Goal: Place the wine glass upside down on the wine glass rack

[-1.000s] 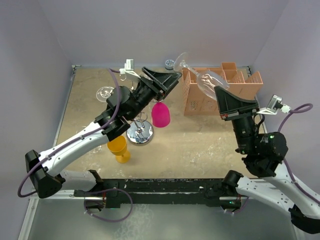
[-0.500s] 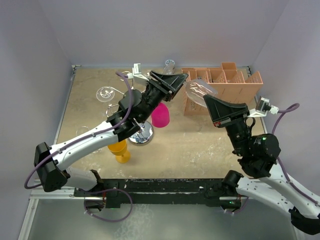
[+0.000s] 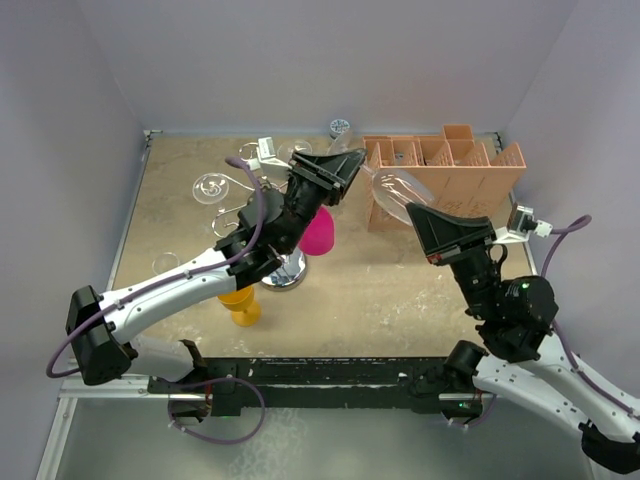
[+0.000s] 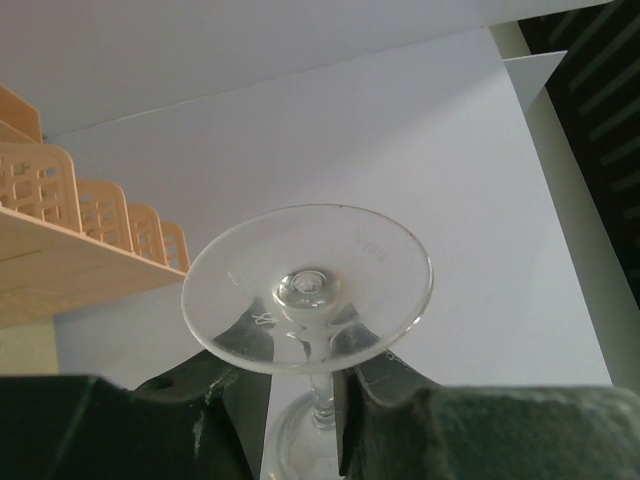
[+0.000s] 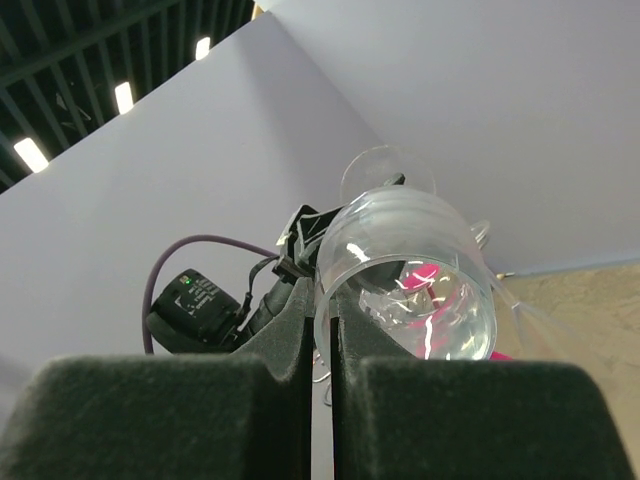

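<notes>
Left gripper [image 4: 297, 400], nearly closed, straddles the stem of the clear wine glass [image 4: 308, 290] — a handover, seemingly; the right gripper [image 5: 325, 310] pinches its rim. Next — clamp squarely before release.

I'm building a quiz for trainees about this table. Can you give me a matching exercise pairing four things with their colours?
Things:
A. raised wine glass
B. slotted box
C. rack base
D. cup nearest the arm bases

Colours:
1. yellow
2. clear
3. orange-pink
4. shiny silver

Pairs: A-2, B-3, C-4, D-1
</notes>
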Tool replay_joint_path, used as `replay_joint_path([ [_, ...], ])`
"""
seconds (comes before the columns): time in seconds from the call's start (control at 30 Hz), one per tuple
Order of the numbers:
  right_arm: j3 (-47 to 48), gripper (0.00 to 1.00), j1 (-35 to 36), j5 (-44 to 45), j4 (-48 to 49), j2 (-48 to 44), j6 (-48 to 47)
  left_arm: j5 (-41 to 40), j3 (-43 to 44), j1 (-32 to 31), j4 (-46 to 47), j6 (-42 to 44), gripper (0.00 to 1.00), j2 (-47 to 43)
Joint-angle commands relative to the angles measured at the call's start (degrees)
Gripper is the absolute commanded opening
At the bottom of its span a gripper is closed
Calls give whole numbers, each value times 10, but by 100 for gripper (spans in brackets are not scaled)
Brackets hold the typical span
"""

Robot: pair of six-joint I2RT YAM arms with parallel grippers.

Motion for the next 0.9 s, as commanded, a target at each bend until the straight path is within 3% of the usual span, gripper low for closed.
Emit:
replay_joint_path([
  [0.0,13,0,2,-20,67,-2,17,-79,9,9,81,0,21,-20],
  [0.23,3,0,1,-30,78,15,24,-90,28,10,124,10,0,4],
  [0.5,5,2,1,-38,64,20,33,-64,55,10,147,97,0,21],
  [0.6,22,45,1,-10,7,21,38,-57,66,10,127,144,0,15],
  [0.63,27,54,1,-2,-17,18,36,-56,65,9,124,160,0,11],
  [0.77,43,67,1,1,-106,4,16,-49,65,9,96,222,0,-8],
  [0.87,66,71,1,-19,-184,7,-30,-39,83,9,35,281,0,-17],
])
